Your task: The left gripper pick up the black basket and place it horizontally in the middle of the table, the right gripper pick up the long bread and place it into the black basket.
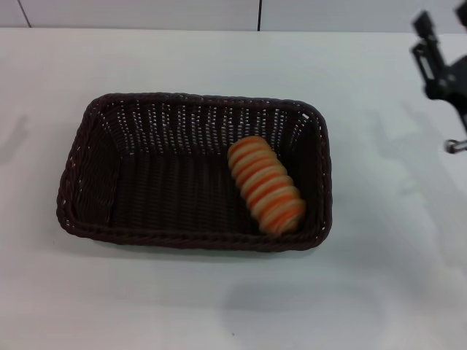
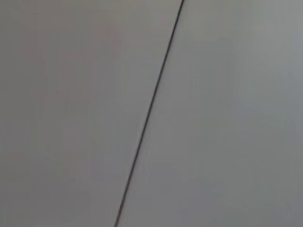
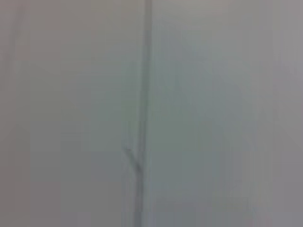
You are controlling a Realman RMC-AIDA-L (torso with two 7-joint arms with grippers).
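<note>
Nearest my head camera runs the bare front strip of the table [image 1: 219, 313], white and smooth. Just beyond it sits the black basket [image 1: 87, 182], long side across my view, about in the middle of the tabletop. And there it is: the long bread [image 1: 266, 184] lies inside the basket, on its floor, in the half toward my right. It is angled, one end near the far wall, the other close to the near right corner.

My right gripper [image 1: 430, 55] hangs up at the far right edge of the head view, above the table and well apart from the basket and the bread, which lie off to its left and nearer to me. Nothing is between its fingers [image 1: 423, 25]; whether they stand spread or closed, I cannot tell from here. My left gripper does not show in this view.

Over to my left wrist: only a pale grey surface crossed by a thin dark seam [image 2: 149, 113].

My right wrist: a pale surface too, with one faint seam [image 3: 142, 113] running through it.
</note>
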